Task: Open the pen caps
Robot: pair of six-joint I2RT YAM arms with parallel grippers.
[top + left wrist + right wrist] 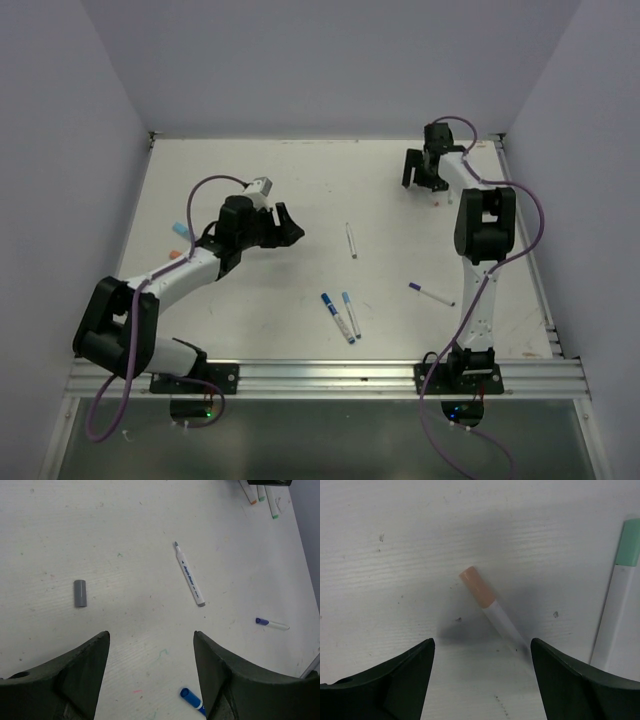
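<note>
An orange cap [476, 586] sits on its white pen [503, 624], lying between the spread, empty fingers of the right gripper [481, 647] and just ahead of them; a green-capped pen [620, 595] lies beyond its right finger. Ahead of the left gripper [150, 637], whose fingers also stand apart and hold nothing, a loose grey cap [80, 593] rests on the table [300, 170] past the left finger. A bare-tipped grey pen [190, 577] lies apart from that cap, past the right finger.
</note>
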